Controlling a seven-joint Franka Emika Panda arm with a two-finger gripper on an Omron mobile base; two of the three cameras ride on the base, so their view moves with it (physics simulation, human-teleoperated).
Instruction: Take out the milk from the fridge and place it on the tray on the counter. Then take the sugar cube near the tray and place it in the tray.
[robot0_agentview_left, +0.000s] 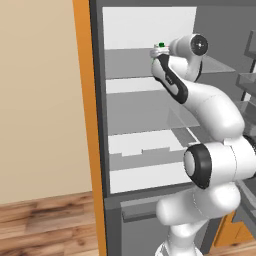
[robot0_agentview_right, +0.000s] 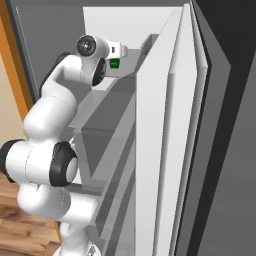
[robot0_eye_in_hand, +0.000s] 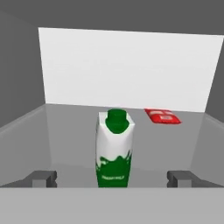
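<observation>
On the tall grey fridge's upper shelf, a small white carton of milk with green base and cap stands upright, centred between the wide-open, empty gripper. Closing off-centre, I judge, could tip the carton backward toward the flat red packet behind it.

red flat packet | lying flat | fridge shelf

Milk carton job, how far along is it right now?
Done: the fridge stands open and the arm has reached onto its top shelf. In hand: the open gripper straddles the upright milk carton, one fingertip on each side, not yet closed; a flat red packet lies behind it. Left: grip the carton, carry it to the tray on the counter, then add the sugar cube.
</observation>
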